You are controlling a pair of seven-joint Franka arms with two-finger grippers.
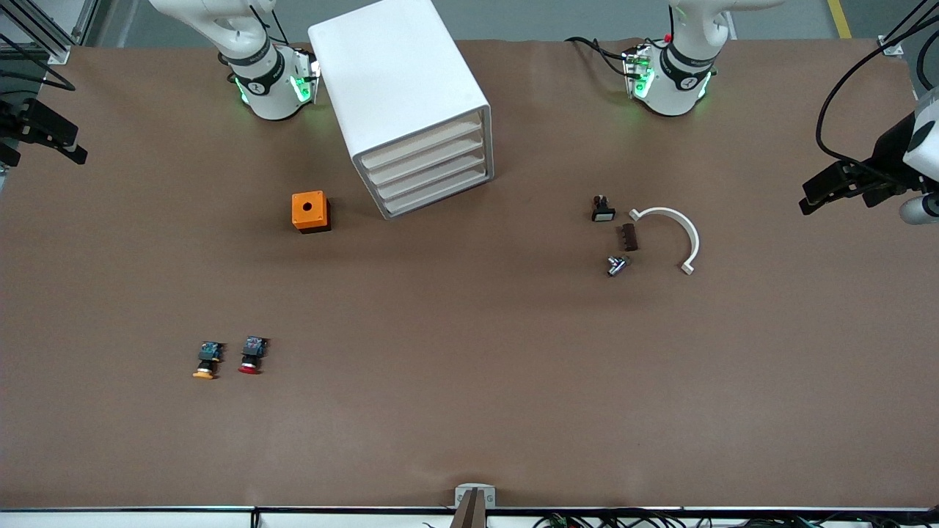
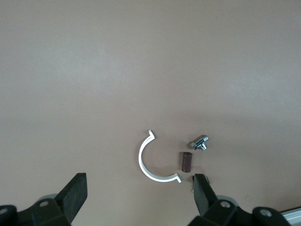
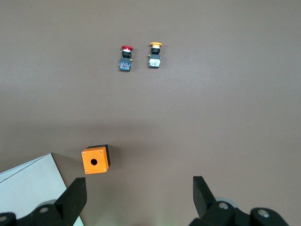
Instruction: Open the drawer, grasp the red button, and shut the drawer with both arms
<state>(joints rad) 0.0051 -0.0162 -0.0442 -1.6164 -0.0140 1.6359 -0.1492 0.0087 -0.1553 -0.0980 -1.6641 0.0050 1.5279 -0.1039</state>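
both arms wait at the table's edges, nothing begun: the left claw [image 1: 810,198] hangs released at the left arm's end of the table, the right claw [image 1: 70,150] released at the other, fingers spread wide in each wrist view. the top drawer [image 1: 419,144] sits flush in the white cabinet [image 1: 400,88], face angled toward the front camera. the red-capped button [image 1: 251,357] lies on the brown table [image 1: 469,381] well nearer that camera, just beside an orange-capped button [image 1: 207,361] — an easy mix-up. opening comes first, and the drawer lip looks shallow; a square approach to the face, fingertips hooked under the topmost edge only, then a straight pull along the cabinet's slant, seems the safest line — the cabinet could slide if dragged askew.
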